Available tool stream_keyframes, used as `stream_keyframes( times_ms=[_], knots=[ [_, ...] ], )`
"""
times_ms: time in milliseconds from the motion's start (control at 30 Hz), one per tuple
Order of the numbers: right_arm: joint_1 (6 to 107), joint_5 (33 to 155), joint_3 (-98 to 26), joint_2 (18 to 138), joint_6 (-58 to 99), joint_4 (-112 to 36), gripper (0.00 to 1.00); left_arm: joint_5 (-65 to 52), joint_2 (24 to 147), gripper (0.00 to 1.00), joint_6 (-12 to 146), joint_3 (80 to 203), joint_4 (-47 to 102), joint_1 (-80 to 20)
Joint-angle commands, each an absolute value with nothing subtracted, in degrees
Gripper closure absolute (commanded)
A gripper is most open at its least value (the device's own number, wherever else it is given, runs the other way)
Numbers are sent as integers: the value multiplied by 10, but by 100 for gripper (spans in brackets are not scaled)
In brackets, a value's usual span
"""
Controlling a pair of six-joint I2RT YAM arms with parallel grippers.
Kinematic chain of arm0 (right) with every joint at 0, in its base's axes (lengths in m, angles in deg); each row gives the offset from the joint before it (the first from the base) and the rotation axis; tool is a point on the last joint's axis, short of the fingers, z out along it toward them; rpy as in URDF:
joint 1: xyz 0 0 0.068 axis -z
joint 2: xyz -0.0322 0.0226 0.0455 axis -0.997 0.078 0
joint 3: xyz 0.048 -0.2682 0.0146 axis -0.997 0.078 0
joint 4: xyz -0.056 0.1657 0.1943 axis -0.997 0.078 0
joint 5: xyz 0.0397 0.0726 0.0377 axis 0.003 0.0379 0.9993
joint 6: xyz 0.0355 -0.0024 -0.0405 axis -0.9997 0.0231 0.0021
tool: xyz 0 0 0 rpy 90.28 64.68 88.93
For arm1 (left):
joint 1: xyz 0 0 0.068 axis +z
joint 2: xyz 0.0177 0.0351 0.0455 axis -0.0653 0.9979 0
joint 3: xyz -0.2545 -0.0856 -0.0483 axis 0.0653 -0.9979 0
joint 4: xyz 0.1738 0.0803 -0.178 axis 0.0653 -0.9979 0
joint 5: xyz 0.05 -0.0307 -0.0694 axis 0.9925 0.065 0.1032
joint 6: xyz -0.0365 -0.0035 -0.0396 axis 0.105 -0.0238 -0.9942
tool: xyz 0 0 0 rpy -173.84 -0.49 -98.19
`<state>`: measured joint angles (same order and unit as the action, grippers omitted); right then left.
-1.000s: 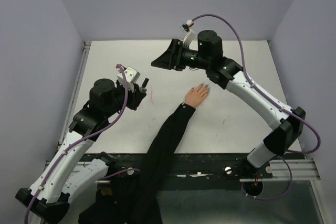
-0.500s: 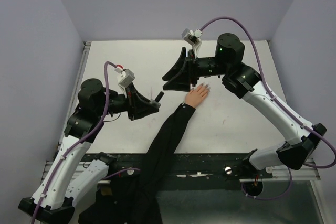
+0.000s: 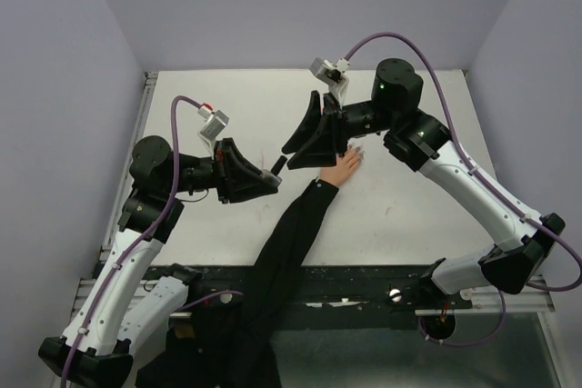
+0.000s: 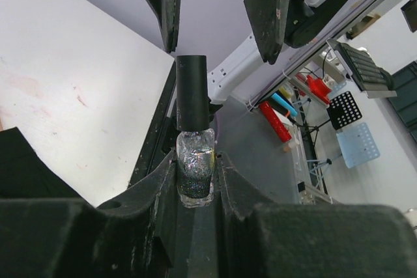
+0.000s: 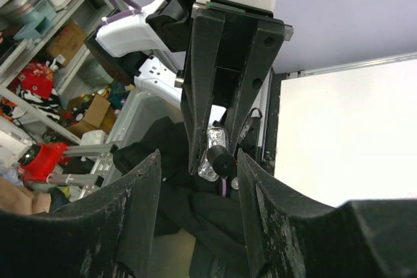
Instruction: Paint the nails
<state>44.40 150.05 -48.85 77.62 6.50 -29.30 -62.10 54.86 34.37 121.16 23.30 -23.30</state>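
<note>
Above the table, your left gripper clamps the glittery polish bottle; your right gripper is part open just at its black cap.

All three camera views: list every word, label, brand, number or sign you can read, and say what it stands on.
No text can be read anywhere.
Small clear glass bottle of glitter polish with a black cap, clamped in the left gripper: no label shows.
Brown cardboard boxes on the background shelves: any print is too blurred to read.
</note>
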Motion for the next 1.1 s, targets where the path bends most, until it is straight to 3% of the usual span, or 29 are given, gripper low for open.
stream_keyframes(
  times_ms=[0,233,700,1067],
  knots=[
    [429,1522,-487,783,64,-305,45,-644,546,100,319,1216,265,-228],
    [415,1518,-491,792,67,-304,53,-642,545,100,310,1216,268,-225],
    [404,1482,-499,806,105,-247,57,-645,549,100,288,1210,296,-219],
    [403,1461,-470,783,49,-334,53,-647,547,100,292,1205,291,-217]
  ],
)
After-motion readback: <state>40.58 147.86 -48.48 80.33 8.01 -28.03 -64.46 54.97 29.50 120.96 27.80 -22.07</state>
